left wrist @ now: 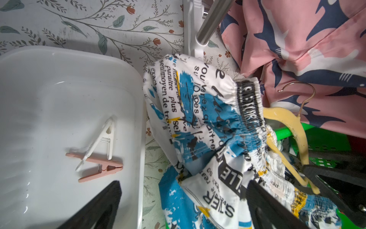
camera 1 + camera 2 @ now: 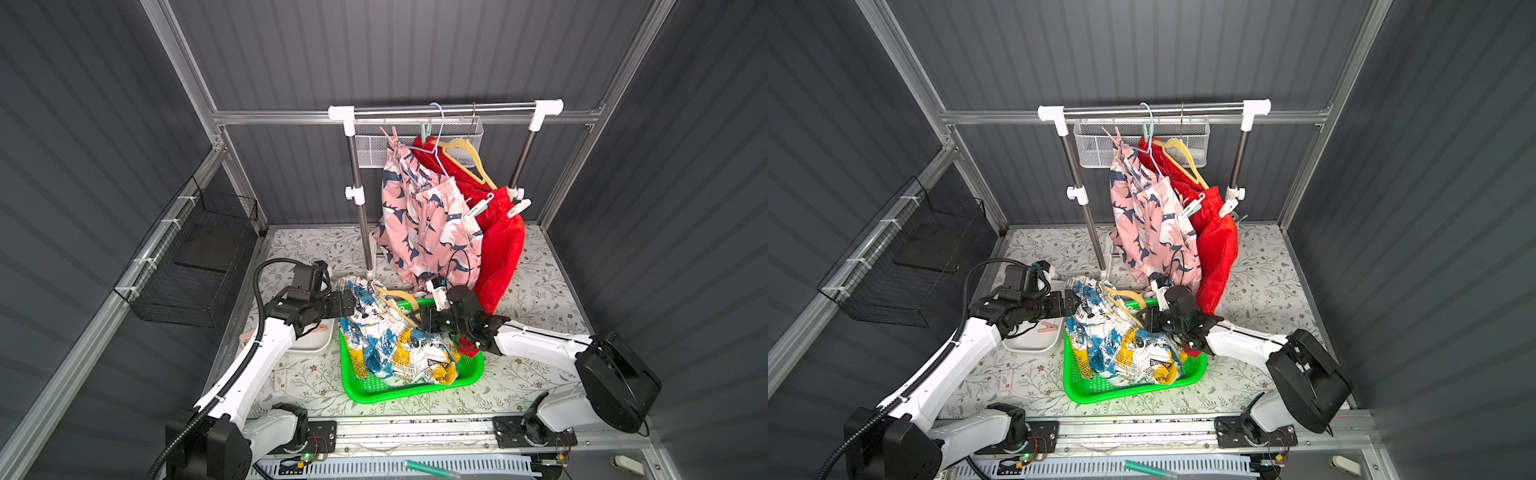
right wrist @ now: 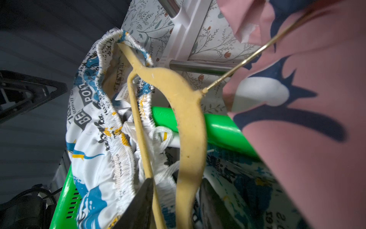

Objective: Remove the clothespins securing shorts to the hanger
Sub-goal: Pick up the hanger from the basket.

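Note:
The white shorts (image 2: 399, 345) with yellow-blue print lie bunched in a green basket (image 2: 415, 392), a yellow hanger (image 3: 188, 119) still through their waistband. My right gripper (image 3: 176, 182) is closing on that hanger's arm and bar. My left gripper (image 1: 184, 182) stands open, one finger over the white tray (image 1: 49, 89), the other over the printed cloth. A white clothespin (image 1: 99, 142) and a pink one (image 1: 95, 166) lie in the tray. Pink shorts (image 2: 419, 224) and red shorts (image 2: 498, 245) hang on the rail, pegged by a pink clothespin (image 2: 390, 137), mint ones (image 2: 424, 131) (image 2: 478, 210) and a white one (image 2: 518, 208).
The rack's steel post (image 2: 361, 208) and white foot stand just behind the basket. A white mesh basket (image 2: 374, 145) hangs under the rail (image 2: 444, 111). A black wire basket (image 2: 199, 266) is fixed to the left wall. The pink shorts' hem drapes close over my right wrist.

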You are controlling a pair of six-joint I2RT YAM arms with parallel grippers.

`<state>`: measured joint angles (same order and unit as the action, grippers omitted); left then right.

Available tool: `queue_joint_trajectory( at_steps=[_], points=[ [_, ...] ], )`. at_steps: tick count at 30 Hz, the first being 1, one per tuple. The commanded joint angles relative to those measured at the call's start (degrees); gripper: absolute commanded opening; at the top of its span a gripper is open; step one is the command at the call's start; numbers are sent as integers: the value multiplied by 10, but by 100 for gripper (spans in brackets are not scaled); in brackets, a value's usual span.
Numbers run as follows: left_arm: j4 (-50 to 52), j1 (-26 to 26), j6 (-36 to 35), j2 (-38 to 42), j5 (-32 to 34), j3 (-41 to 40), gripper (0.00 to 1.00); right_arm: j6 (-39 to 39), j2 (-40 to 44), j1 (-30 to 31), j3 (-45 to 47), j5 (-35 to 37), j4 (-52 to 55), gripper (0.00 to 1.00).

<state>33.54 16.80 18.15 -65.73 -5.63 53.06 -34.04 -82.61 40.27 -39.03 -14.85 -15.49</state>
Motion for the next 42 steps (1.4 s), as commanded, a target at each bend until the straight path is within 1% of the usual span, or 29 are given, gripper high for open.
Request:
queue_joint_trajectory(
  at_steps=[1,2,3,12,20,25,32,34,37,42],
  points=[
    [2,3,-7,9,0,-3,100,2,23,1,8,-37,-42,39],
    [3,3,-6,9,0,-3,100,2,27,1,13,-38,-53,38],
    [3,3,-7,9,0,-3,100,0,32,1,18,-63,-66,38],
    [1,3,-6,13,-1,-4,100,-18,39,1,42,-114,-138,36],
    [-1,3,-5,16,-2,-5,100,-36,46,4,79,-120,-236,34],
    [-1,3,-6,16,-3,-4,100,-18,43,22,69,-85,-215,32],
    [-1,3,-5,15,-3,-6,100,2,40,41,59,-27,-192,24],
    [-1,3,-5,14,-3,-6,100,8,48,44,58,-14,-187,22],
    [-1,3,-3,19,2,-5,100,31,69,51,53,10,-167,16],
    [-3,3,2,37,28,0,100,81,105,73,39,50,-132,8]
  ],
)
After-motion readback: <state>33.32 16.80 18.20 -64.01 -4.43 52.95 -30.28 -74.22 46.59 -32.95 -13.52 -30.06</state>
